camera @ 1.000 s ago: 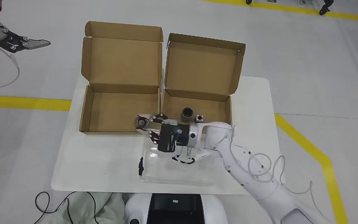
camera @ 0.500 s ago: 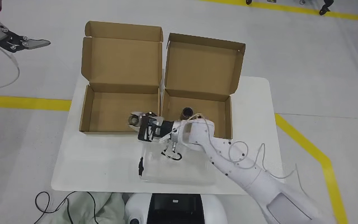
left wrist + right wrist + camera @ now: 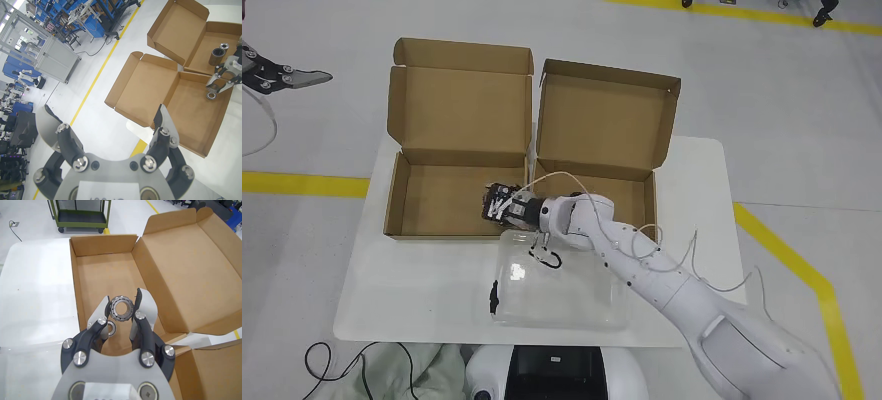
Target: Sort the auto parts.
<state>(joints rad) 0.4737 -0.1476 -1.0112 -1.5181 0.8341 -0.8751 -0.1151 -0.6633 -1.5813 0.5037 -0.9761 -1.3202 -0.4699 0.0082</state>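
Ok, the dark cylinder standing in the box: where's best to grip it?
Pinch across its round outer wall near the top, coming straight down. The dark cylinder stands upright, open end up, and the box walls likely hinder a sideways approach.

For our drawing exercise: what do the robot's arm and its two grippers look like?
The right arm is smooth white, with thin white cables looping along it. The right gripper and left gripper each have curved silver finger plates with black pads, black linkages, silver screws, and a grey base plate bearing a white label.
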